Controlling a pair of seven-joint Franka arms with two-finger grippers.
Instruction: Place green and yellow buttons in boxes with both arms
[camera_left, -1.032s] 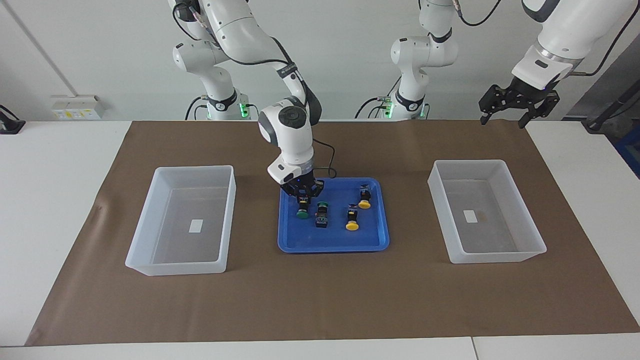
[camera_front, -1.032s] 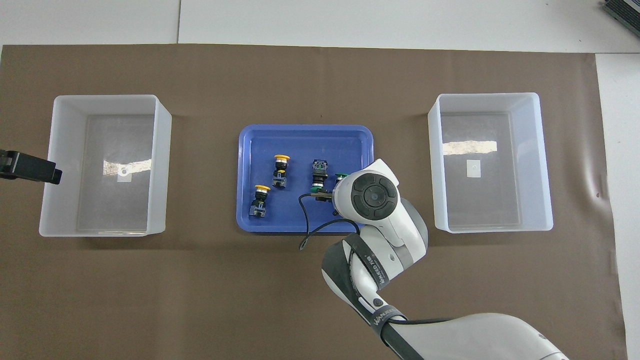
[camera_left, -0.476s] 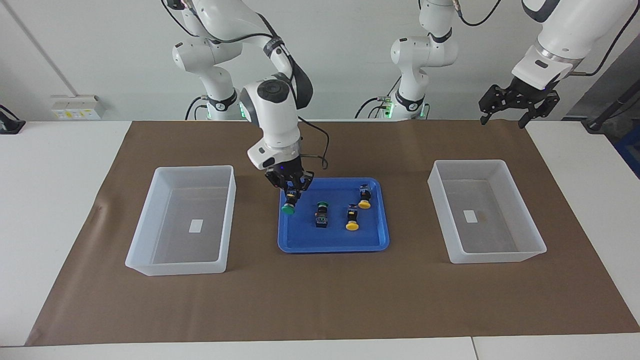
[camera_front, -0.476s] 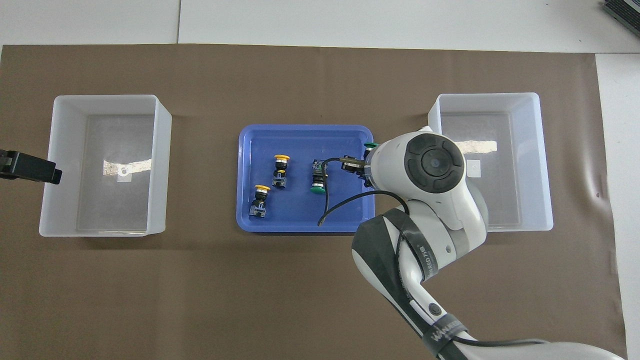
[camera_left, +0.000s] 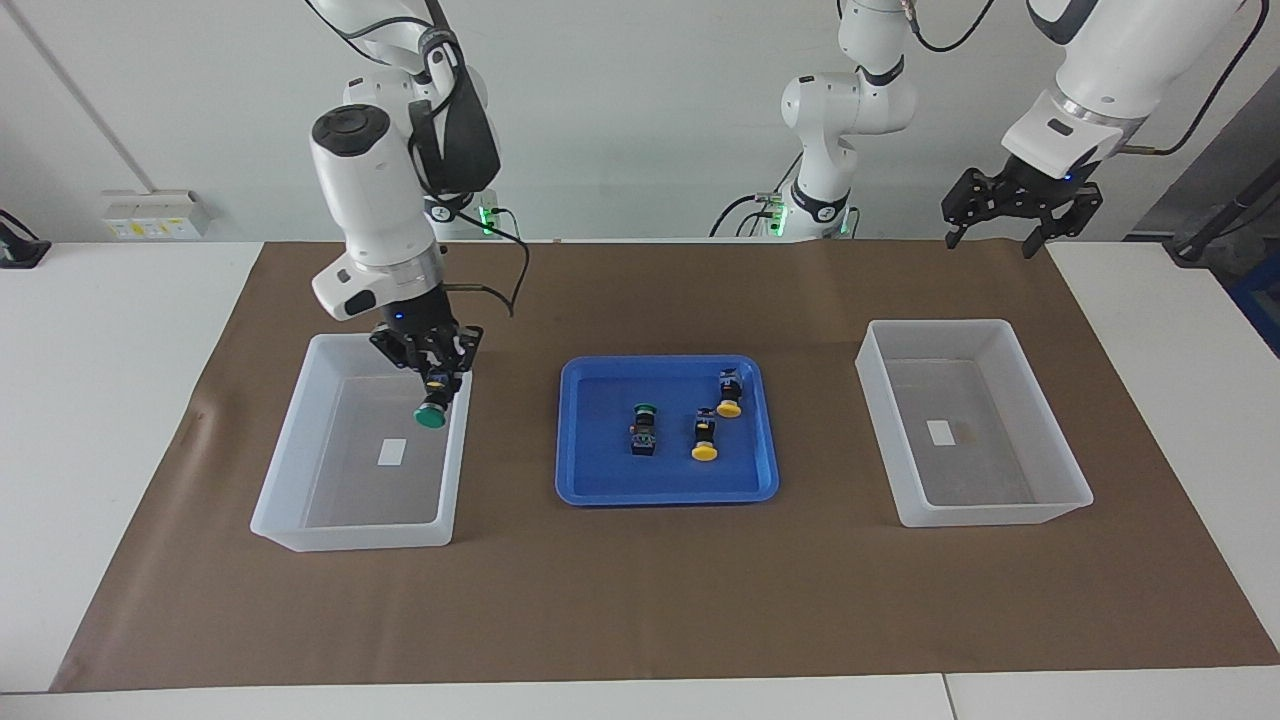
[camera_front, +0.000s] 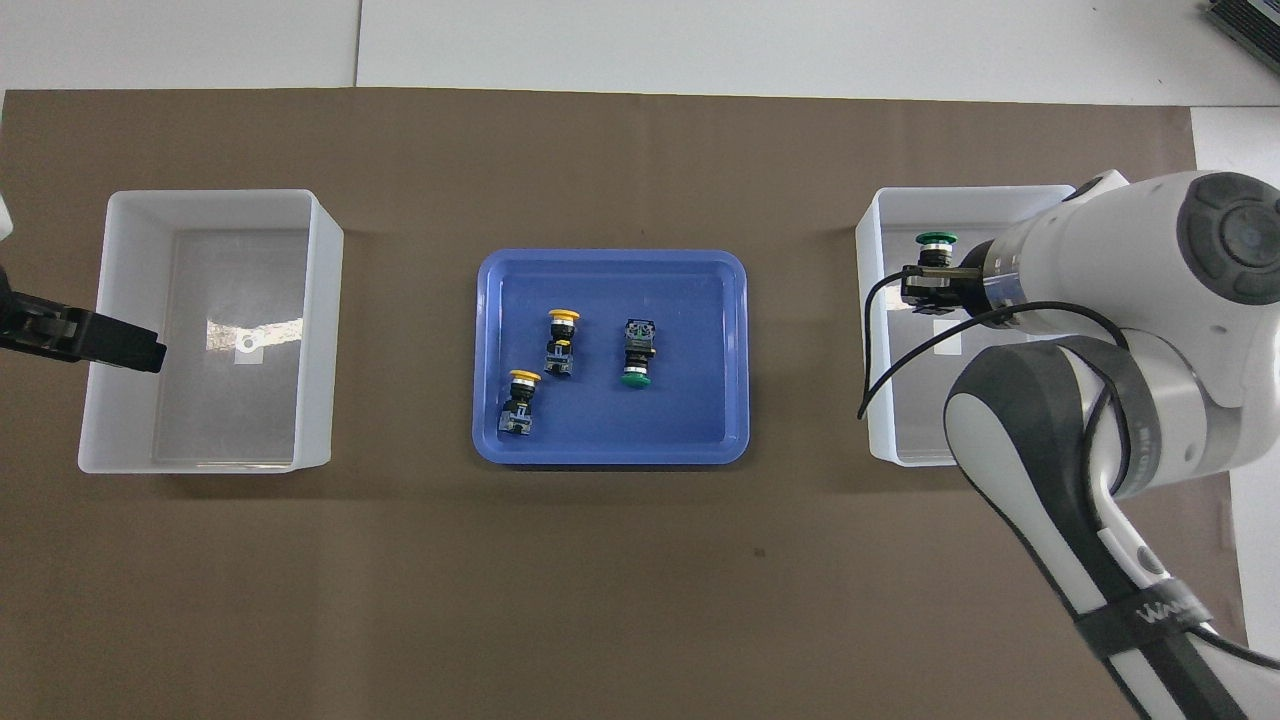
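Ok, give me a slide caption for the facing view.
Right gripper carries a green button over a box; three buttons remain in the blue tray.

Right tool holds green button over box

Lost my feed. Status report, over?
Right gripper shut on green button, over box. Left gripper open, waiting. Three buttons on tray. Nothing blocking.

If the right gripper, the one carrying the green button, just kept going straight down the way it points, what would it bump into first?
Probably the bare floor of the box under it. The right gripper points down, shut on the green button, which would land first. How near the wall it hangs is unclear.
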